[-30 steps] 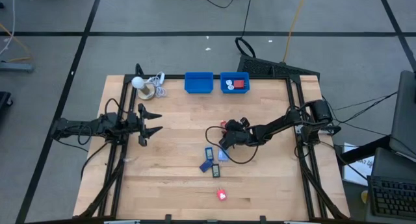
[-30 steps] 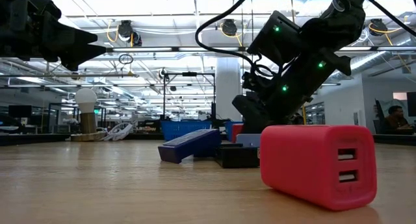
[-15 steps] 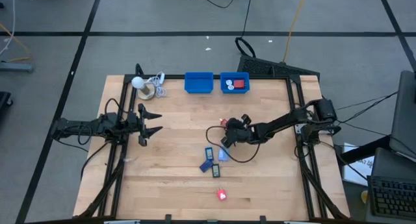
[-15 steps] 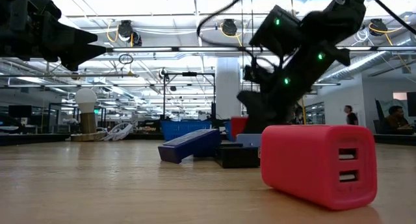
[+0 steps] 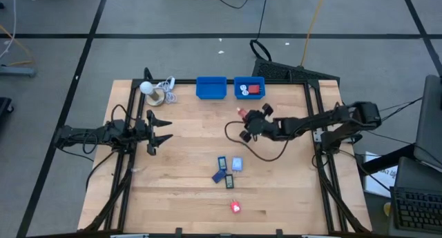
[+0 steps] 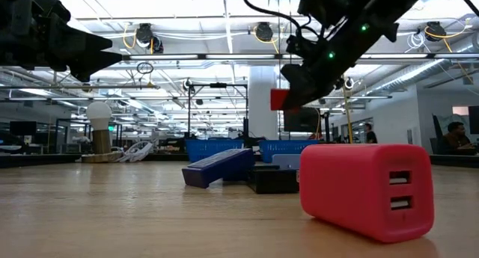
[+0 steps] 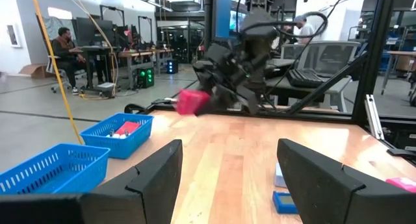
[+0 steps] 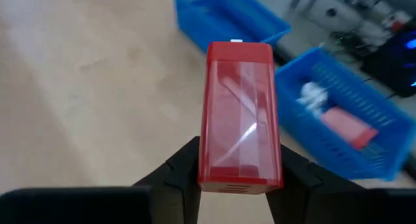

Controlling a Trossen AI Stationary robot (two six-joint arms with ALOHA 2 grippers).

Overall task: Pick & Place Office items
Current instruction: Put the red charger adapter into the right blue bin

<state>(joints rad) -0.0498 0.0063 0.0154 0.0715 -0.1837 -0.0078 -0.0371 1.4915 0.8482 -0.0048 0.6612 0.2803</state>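
The right gripper [image 8: 239,175] pinches a red translucent rectangular block [image 8: 240,113] between its two dark fingers [image 8: 179,172], the block standing out lengthwise ahead of the fingertips. In the high view this right gripper [image 5: 247,122] hangs above the wooden table [image 5: 186,196] in its far middle part, with the red block [image 5: 241,112] at its tip; the low view shows the block [image 6: 278,99] lifted well clear of the tabletop. Beyond the held block, at the far edge of the table, sit two blue plastic mesh bins side by side: the left blue bin [image 5: 211,87], and the right blue bin [image 5: 249,88], which contains a red flat piece [image 5: 254,89] and something white [image 5: 244,90].

Nearer the front of the table, well apart from the right gripper, lies a small cluster: a dark blue rectangle [image 5: 222,163], a light blue block [image 5: 237,164] just beside it, a second dark blue rectangle [image 5: 217,175] lying at a slant, and a green-white bit [image 5: 229,182]. Farther toward the front edge lies a red charger block with two ports [image 5: 235,207], which fills the foreground of the low view [image 6: 365,189].

The left gripper [image 5: 161,132] hovers over the left side of the table with its fingers spread, holding nothing. At the far left corner stands a white ball with a coiled cord [image 5: 157,90].
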